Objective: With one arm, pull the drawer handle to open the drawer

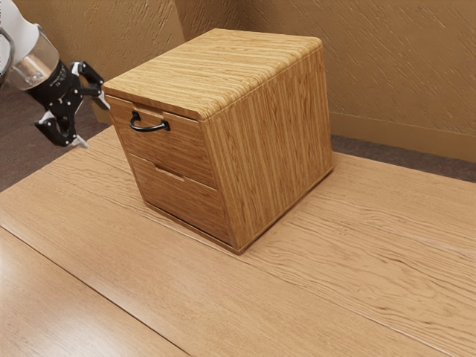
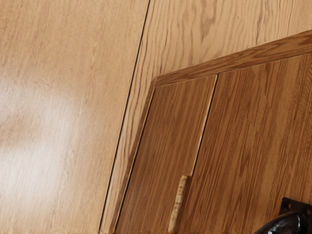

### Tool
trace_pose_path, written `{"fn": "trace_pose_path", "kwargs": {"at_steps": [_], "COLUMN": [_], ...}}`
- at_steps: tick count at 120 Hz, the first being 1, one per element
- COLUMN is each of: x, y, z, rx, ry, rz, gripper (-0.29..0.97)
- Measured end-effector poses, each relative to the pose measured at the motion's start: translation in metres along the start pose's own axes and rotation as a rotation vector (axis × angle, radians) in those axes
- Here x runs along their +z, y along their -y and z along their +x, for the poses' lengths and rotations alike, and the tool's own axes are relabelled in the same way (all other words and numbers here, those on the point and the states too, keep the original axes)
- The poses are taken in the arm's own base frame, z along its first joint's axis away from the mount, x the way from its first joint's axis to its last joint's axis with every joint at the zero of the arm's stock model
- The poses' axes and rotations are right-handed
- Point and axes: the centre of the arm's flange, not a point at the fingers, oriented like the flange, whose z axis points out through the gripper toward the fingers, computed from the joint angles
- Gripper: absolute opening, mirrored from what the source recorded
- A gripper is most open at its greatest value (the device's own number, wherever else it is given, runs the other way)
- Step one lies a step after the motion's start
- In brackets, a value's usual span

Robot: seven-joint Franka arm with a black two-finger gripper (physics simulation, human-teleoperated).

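A wooden cabinet (image 1: 260, 126) with two drawers stands on the table. The top drawer (image 1: 167, 141) carries a black loop handle (image 1: 149, 125) and its front sits flush with the cabinet. My gripper (image 1: 93, 123) hovers to the exterior view's left of that handle, a short gap away, open with nothing between its fingers. In the wrist view the black handle (image 2: 287, 222) shows beside the top drawer front (image 2: 258, 146). The lower drawer front (image 2: 165, 161) has a small wooden pull (image 2: 178, 202).
The lower drawer (image 1: 182, 197) with its wooden lip sits under the top one. The wooden table (image 1: 312, 297) stretches wide in front of and to the exterior view's right of the cabinet. A textured wall (image 1: 401, 59) rises behind.
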Motion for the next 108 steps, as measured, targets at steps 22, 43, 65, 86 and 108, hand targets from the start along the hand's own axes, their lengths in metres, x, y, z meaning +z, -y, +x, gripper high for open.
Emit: {"fn": "trace_pose_path", "kwargs": {"at_steps": [22,43,65,86,108], "x": [0.007,0.022,0.030,0.038,0.044], "y": [-0.008,-0.020,-0.019,-0.017,-0.014], "z": [-0.011,-0.027,-0.035,-0.032,-0.033], "rx": [0.006,0.020,0.017,0.002,-0.003], "ry": [-0.001,0.003,0.020,0.023,0.029], "rz": [-0.009,-0.008,-0.002,0.004,0.010], "gripper": [0.65,0.64,0.64,0.63,0.59]}}
